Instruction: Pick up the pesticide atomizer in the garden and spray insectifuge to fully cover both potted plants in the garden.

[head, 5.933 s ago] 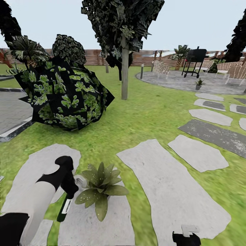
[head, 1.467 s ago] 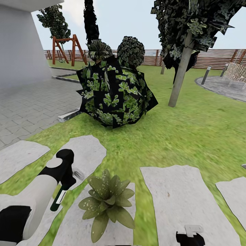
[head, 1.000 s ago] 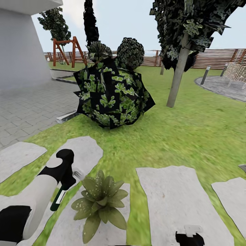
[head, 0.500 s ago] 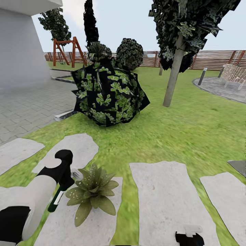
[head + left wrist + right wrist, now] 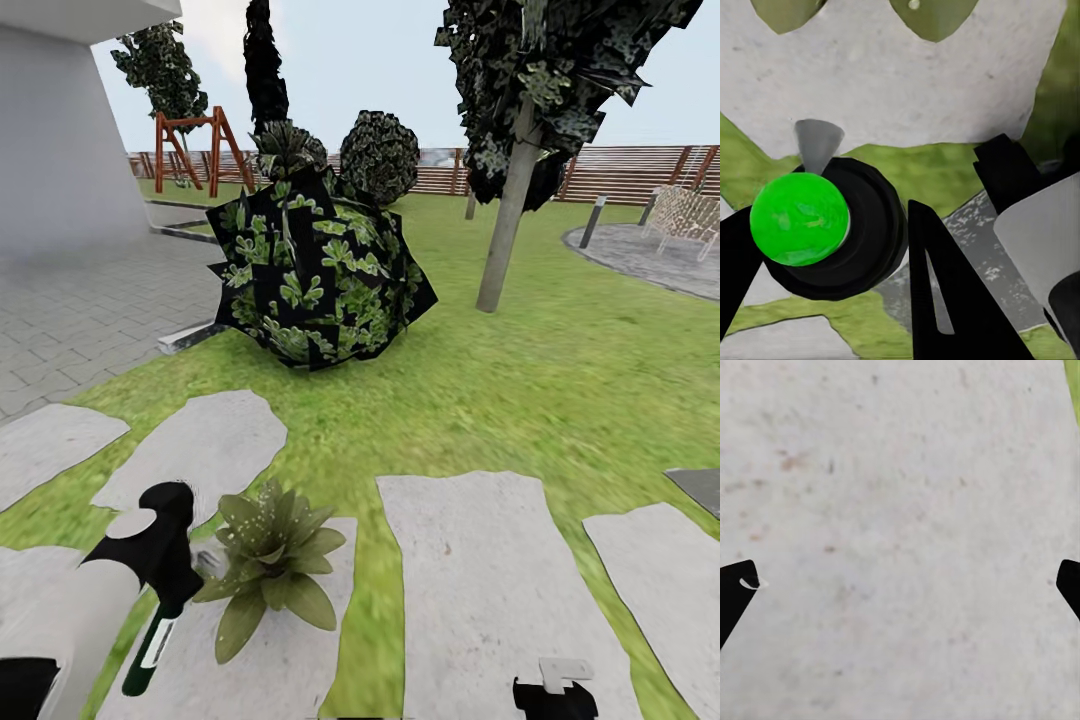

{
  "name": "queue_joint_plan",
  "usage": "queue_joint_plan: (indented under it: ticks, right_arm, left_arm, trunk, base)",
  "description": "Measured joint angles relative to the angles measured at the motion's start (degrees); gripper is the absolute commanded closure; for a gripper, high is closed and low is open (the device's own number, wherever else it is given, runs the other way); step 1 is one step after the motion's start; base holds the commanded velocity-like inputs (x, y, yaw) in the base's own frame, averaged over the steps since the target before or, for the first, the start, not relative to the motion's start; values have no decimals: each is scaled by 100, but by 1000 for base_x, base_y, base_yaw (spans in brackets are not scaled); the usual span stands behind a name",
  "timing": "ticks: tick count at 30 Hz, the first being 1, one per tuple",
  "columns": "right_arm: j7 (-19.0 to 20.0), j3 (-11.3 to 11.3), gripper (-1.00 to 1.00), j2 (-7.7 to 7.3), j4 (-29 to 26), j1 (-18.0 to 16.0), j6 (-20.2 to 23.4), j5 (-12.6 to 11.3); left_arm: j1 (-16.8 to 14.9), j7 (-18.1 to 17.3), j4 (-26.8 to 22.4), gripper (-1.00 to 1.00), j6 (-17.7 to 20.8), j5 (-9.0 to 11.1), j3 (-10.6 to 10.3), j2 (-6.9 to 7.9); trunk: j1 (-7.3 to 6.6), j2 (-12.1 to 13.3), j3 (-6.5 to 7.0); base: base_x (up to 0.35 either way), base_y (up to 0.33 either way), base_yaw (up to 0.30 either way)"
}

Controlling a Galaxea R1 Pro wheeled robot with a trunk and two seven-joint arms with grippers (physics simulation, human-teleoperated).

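My left gripper (image 5: 166, 598) is shut on the pesticide atomizer (image 5: 148, 652), a slim dark bottle with a white label that hangs below the fingers. Its grey nozzle (image 5: 210, 563) points at a potted plant (image 5: 270, 565), an olive rosette with speckled leaves on a stepping stone (image 5: 290, 660), just right of the gripper. In the left wrist view the atomizer (image 5: 832, 225) shows a bright green cap between black fingers (image 5: 941, 300), with leaf tips (image 5: 934, 15) beyond. My right gripper (image 5: 555, 692) is open low over another stone (image 5: 900, 510). The second potted plant is out of view.
A big dark leafy bush (image 5: 315, 280) stands ahead on the lawn, a tree trunk (image 5: 505, 220) to its right. Grey paving (image 5: 70, 320) and a house wall (image 5: 60, 150) lie left. A bollard lamp (image 5: 594, 221), patio (image 5: 650, 255) and fence (image 5: 620, 175) are far right.
My left arm has dropped lower and nearer to me with the atomizer still held. Over the earlier frames the whole view turned left, and the plant stays beside the gripper.
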Motion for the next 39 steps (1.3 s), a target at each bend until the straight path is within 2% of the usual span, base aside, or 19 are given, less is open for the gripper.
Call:
queue_joint_plan:
  ticks: [2, 7, 10, 12, 16, 22, 35, 39]
  right_arm:
    - [-2, 1, -100, -8, 7, 0, 0, 7]
    - [-3, 1, -100, -8, 13, 0, -7, 9]
    - [-3, 1, -100, -11, 14, 0, -8, 12]
    - [-3, 1, -100, -12, 16, 0, -3, 16]
    - [-3, 1, -100, -15, 10, 0, -3, 10]
    - [-3, 1, -100, 0, 9, 0, 0, 4]
    - [-5, 0, -100, 6, 9, -1, -1, 0]
    - [-5, -1, -100, 4, 8, 0, -1, 0]
  left_arm:
    - [111, 1, -19, 100, -22, 23, -6, 168]
    - [347, 1, -33, 100, -31, 34, -5, 366]
    - [385, 0, -34, 100, -32, 45, -2, 493]
    - [393, 0, -35, 100, -103, 139, -2, 560]
    - [396, -1, -35, 100, -180, 236, 3, 548]
    - [396, -1, -44, 100, -182, 275, 23, 510]
    - [398, 1, -45, 100, -181, 292, 35, 480]
    - [397, 2, -46, 100, -168, 291, 37, 478]
  trunk:
    - [0, 0, 0]
    - [0, 0, 0]
    - [0, 0, 0]
    - [0, 0, 0]
    - [0, 0, 0]
    - [0, 0, 0]
    - [0, 0, 0]
    - [0, 0, 0]
  base:
    - [0, 0, 0]
    - [0, 0, 0]
    - [0, 0, 0]
    - [0, 0, 0]
    - [0, 0, 0]
    - [-4, -24, 2]
    - [-20, -250, 237]
    - [0, -271, 65]
